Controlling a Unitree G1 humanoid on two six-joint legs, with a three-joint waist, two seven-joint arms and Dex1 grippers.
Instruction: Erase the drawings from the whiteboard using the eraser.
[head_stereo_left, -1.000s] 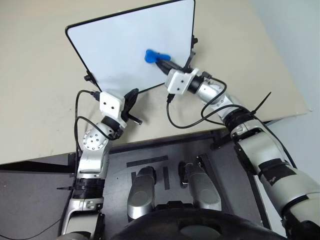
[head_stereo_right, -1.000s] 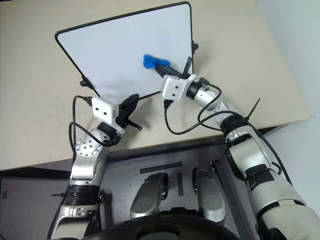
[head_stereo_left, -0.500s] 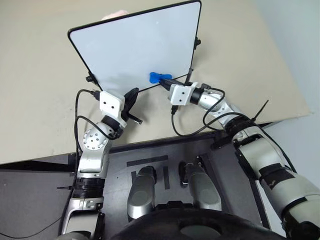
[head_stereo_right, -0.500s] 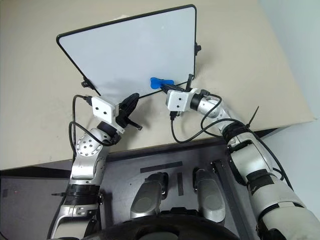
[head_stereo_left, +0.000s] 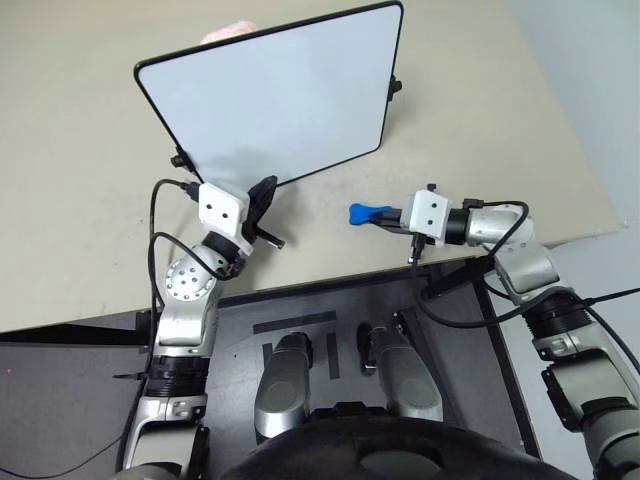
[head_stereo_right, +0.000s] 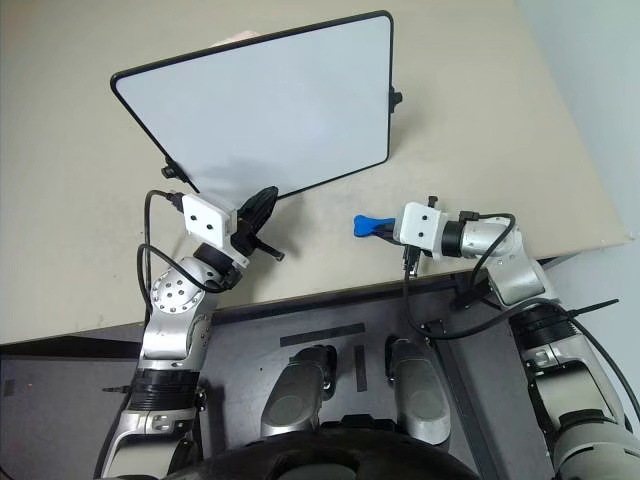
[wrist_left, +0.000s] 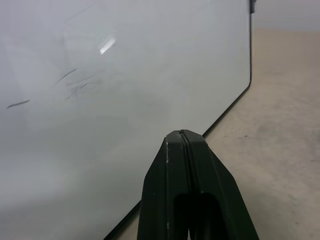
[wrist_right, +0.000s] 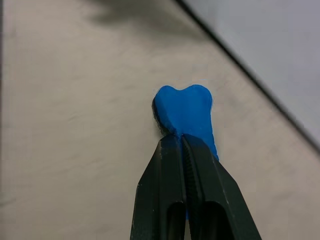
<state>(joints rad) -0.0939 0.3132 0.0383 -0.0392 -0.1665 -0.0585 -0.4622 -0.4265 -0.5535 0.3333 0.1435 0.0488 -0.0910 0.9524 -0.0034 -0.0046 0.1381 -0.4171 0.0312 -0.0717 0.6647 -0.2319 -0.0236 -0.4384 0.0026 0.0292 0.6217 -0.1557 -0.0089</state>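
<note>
Over the table (head_stereo_left: 80, 150), right gripper (head_stereo_left: 385, 214), clamping the eraser (head_stereo_left: 362, 212), has left the still lightly marked whiteboard (head_stereo_left: 280, 95).

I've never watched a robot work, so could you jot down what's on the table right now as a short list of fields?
surface: beige table
whiteboard: large, black-framed, white face with faint grey smudges
eraser: small, bright blue, off the board, over the table beside its lower right corner
right claw: shut on the eraser, pointing toward the robot's left
left claw: shut, holding nothing, at the board's lower edge
person: a hand peeks over the board's far edge
</note>
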